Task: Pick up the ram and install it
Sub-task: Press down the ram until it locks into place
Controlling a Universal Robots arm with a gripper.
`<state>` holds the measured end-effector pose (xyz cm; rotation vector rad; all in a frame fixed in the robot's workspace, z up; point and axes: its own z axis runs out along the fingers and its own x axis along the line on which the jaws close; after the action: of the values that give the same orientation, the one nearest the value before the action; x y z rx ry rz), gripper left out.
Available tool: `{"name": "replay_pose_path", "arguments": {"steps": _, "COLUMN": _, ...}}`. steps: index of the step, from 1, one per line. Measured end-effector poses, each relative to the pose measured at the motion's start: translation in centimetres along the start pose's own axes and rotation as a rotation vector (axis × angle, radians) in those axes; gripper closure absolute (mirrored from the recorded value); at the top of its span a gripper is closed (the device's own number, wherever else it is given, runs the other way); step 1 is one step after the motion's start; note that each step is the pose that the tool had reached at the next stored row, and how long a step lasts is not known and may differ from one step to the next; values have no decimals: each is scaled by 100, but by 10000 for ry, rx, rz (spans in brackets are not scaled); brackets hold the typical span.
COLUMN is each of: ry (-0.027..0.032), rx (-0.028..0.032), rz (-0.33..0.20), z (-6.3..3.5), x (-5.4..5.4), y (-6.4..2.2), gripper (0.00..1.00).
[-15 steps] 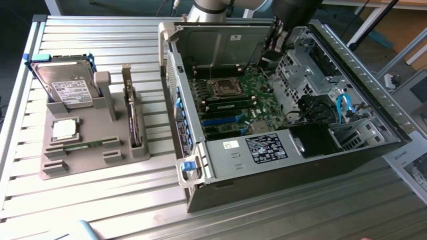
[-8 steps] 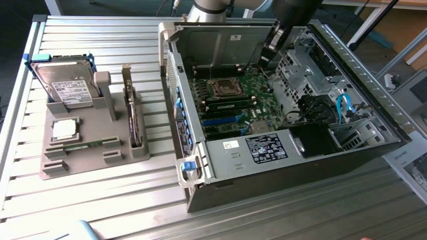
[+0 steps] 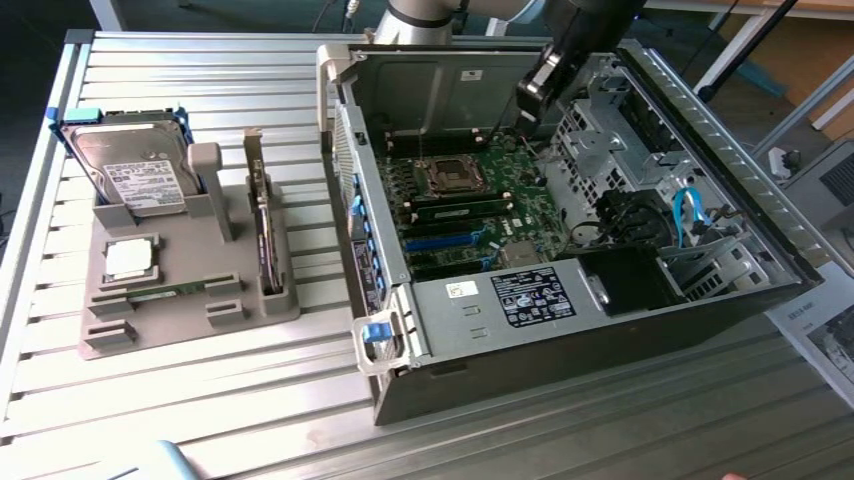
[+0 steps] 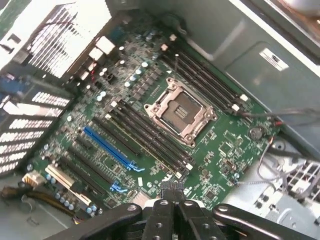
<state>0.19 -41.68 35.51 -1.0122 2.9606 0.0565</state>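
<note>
Black fingers are seen pressed together above the motherboard near its empty processor socket, while a ram is shown lying in the grey holder.

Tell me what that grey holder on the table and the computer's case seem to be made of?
The grey holder looks like matte plastic, perhaps printed: uniform dull grey, blocky molded shapes. The computer case looks like bare sheet metal: pale silvery panels with folded edges and a soft sheen.
</note>
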Motion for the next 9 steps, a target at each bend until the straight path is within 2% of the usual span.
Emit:
{"name": "replay_pose_path", "arguments": {"steps": 2, "ry": -19, "rx": 14, "rz": 605, "z": 0, "x": 0, "y": 0, "gripper": 90}}
{"name": "replay_pose_path", "arguments": {"steps": 9, "ry": -65, "rx": 51, "rz": 2152, "z": 0, "x": 0, "y": 0, "gripper": 90}}
